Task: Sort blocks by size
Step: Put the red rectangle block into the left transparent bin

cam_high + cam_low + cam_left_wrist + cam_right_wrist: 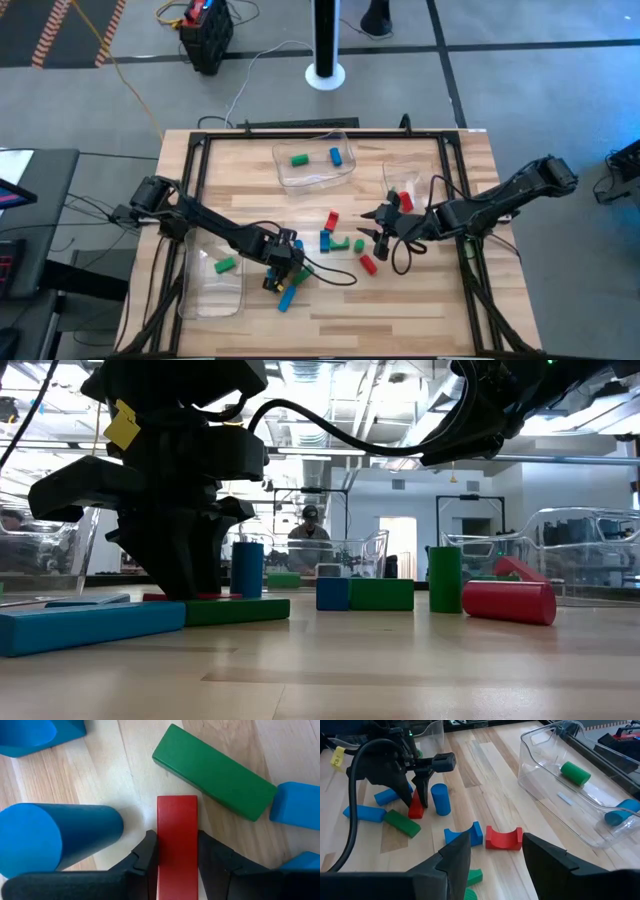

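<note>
**Red bar clamped near the table's front edge**

Flat red bar, lying on the wood near the front edge, left of centre, pinched on both long sides by the left gripper. Close around it: an upright blue cylinder, a green bar angled just beyond its end, a long blue bar nearest the front edge. Loose blocks scattered mid-table. Clear trays: rear one with a green and a blue piece, left one with one green. Right gripper above the centre pile, fingers spread, holding nothing. Yellow tag on the left arm, writing unreadable.
</note>
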